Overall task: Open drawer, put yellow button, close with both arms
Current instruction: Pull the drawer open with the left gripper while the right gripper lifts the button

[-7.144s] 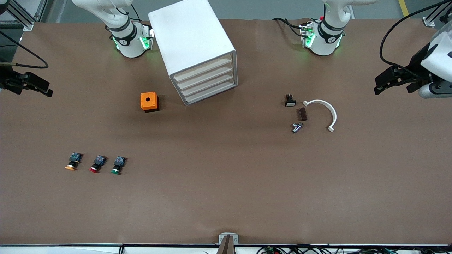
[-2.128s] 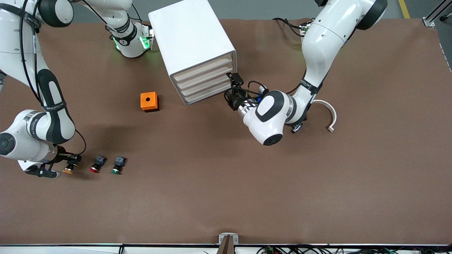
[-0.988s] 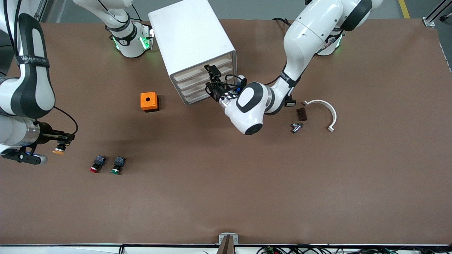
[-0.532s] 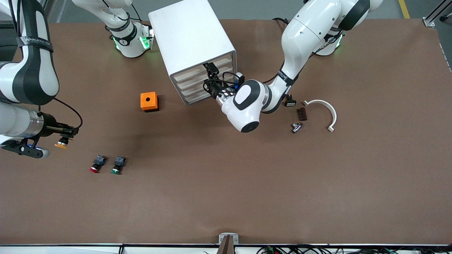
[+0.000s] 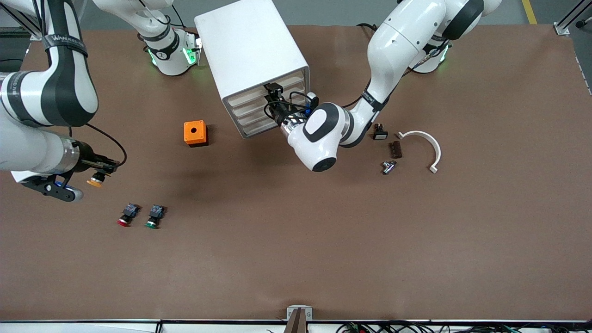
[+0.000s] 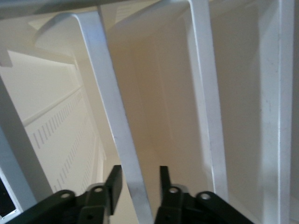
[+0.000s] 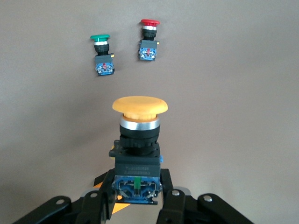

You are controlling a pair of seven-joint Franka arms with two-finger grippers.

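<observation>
The left pincer [image 6: 138, 186] has just narrowed around the top drawer's [image 5: 266, 92] handle; the right pincer [image 7: 138, 193] holds the yellow button [image 7: 138, 140] lifted above the surface [image 5: 323, 240], so pulling probably follows.

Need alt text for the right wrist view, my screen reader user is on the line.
The right claw grips a yellow mushroom-capped push button by its blue rear block, held above the brown table. A green-capped button and a red-capped button lie on the table farther off.
</observation>
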